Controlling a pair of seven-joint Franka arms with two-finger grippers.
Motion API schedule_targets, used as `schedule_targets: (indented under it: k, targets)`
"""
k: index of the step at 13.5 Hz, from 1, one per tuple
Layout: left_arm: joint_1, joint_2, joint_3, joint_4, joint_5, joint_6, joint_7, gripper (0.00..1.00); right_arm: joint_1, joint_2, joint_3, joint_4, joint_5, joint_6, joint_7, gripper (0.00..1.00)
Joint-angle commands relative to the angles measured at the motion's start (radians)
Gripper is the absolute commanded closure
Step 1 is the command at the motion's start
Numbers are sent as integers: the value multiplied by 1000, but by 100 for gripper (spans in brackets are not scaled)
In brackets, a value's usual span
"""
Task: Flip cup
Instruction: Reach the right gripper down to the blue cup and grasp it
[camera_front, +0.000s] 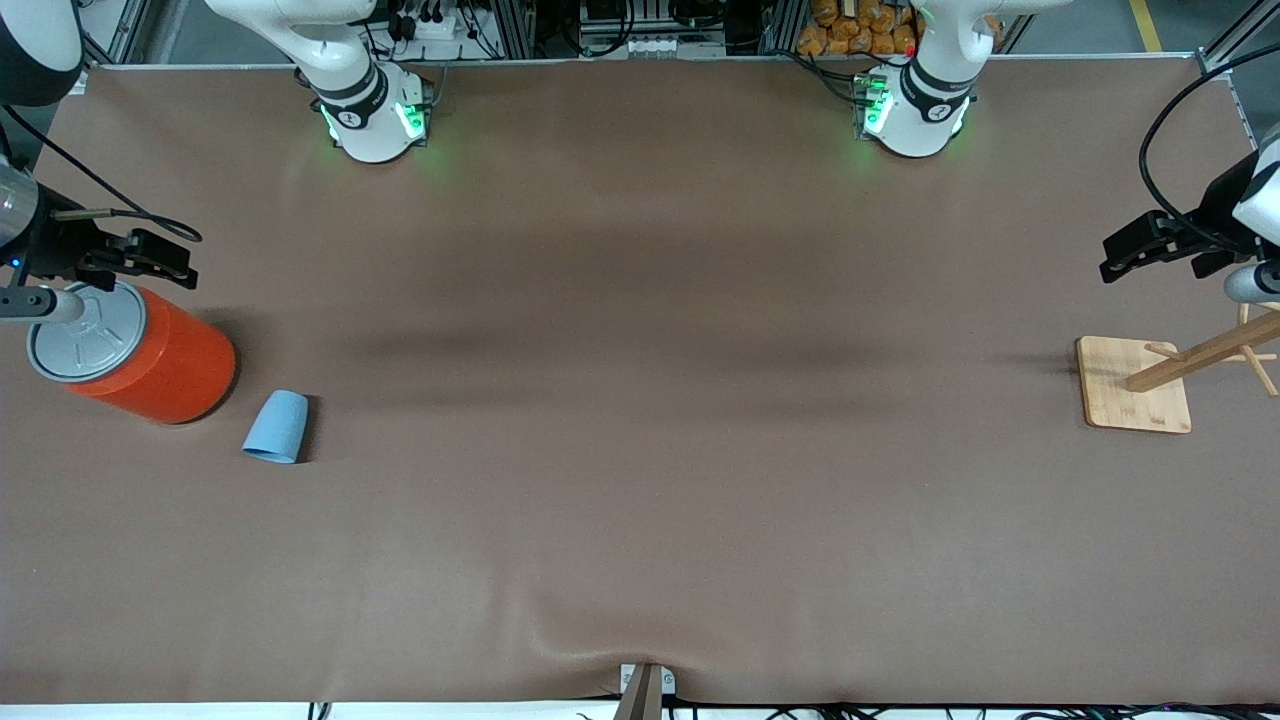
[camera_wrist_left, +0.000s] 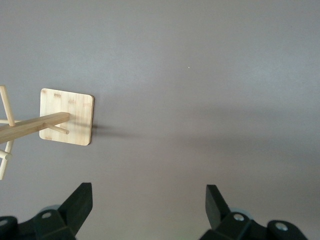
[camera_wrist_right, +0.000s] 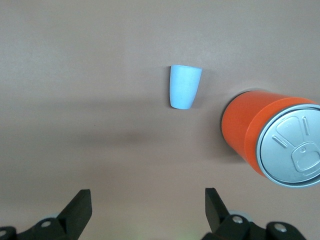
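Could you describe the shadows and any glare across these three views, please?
Front view: broad soft arm shadows band the table; green base lights tint it. Right wrist view: the cup casts faint shadow; the orange can lid shows mild sheen. Left wrist view: the wooden rack throws a soft shadow.

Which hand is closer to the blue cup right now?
Right. The right hand hangs open above the orange can beside the cup; the left hand waits open at the table's other end, near the wooden rack.

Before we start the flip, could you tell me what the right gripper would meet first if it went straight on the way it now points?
Probably bare table. The open right gripper points at empty surface, with the cup and orange can off its line, though depth is unclear.
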Motion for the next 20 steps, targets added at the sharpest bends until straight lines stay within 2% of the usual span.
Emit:
schedule_targets:
  k: [1,7,9,12,13,17,20]
  targets:
    - [9,5,-4,17,4,-5,8,0,-11,40,6,56,-19,-15,-13,0]
    - [11,5,-2,15,4,-5,10,0,-14,55,5,63,-18,-12,-9,0]
    - [11,5,-1,15,5,-5,10,0,-32,126,5,64,-13,5,-9,0]
    - [11,5,-1,14,5,-5,10,0,-87,294,6,63,-8,146,-30,0]
    - [12,5,1,12,5,-5,11,0,-98,344,5,64,-10,176,-91,0]
    - [14,6,1,14,5,-5,11,0,-117,474,5,58,-16,318,-208,0]
    - [11,12,-1,12,4,-5,11,0,-118,545,6,47,-5,336,-208,0]
